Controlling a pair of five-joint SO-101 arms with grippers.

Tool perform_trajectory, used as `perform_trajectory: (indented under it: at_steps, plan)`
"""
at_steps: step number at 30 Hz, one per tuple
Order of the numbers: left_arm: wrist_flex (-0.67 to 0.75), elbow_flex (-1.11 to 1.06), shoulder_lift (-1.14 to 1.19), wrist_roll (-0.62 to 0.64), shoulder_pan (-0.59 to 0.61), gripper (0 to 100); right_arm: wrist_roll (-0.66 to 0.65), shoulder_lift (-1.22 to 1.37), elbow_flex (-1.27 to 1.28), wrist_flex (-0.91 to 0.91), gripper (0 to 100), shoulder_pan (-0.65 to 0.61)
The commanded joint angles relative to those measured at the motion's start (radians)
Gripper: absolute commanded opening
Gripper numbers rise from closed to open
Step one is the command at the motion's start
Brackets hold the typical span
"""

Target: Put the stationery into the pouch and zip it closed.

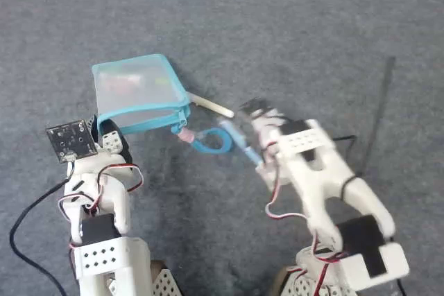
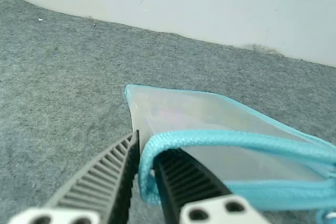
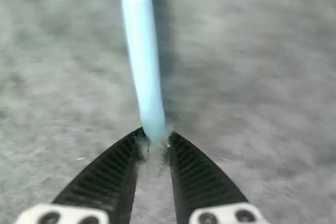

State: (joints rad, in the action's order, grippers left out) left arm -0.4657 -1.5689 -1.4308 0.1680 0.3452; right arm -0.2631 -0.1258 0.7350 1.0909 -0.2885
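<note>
On grey carpet (image 1: 347,53), left gripper (image 2: 146,149) clamps the pouch (image 2: 210,116), right gripper (image 3: 155,136) pinches a pen (image 3: 140,51).

pouch (image 1: 139,91): I see it on the surface (image 1: 333,46).
left end effector (image 2: 144,148): clamped on the pouch's near-left corner.
thin stick (image 1: 210,105): just right of the pouch.
pen (image 1: 243,145): right of the pouch, nearer the arms, pinched in the right end effector (image 3: 154,139).

No readable text, labels, numbers; coloured patches on pouch (image 1: 135,88) illegible.
</note>
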Motion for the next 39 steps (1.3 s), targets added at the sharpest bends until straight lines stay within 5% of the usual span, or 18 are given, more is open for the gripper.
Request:
perform_trajectory:
  at_steps: [1, 5, 18, 26, 39]
  plan:
    - [0.041, 0.047, -0.002, -0.017, -0.012, 1, 0.009, -0.090, -0.055, 0.013, 0.7, 0.148]
    - [0.041, 0.047, -0.002, -0.017, -0.017, 1, 0.008, -0.104, -0.058, 0.002, 0.7, 0.252]
    - [0.041, 0.015, -0.002, -0.063, -0.097, 1, 0.002, -0.102, -0.051, 0.013, 1.7, 0.211]
    - [0.044, 0.013, -0.002, -0.072, -0.123, 1, 0.000, -0.102, -0.095, 0.013, 24.1, 0.180]
    - [0.041, 0.013, -0.002, -0.074, -0.123, 1, 0.000, -0.101, -0.169, -0.048, 20.5, 0.102]
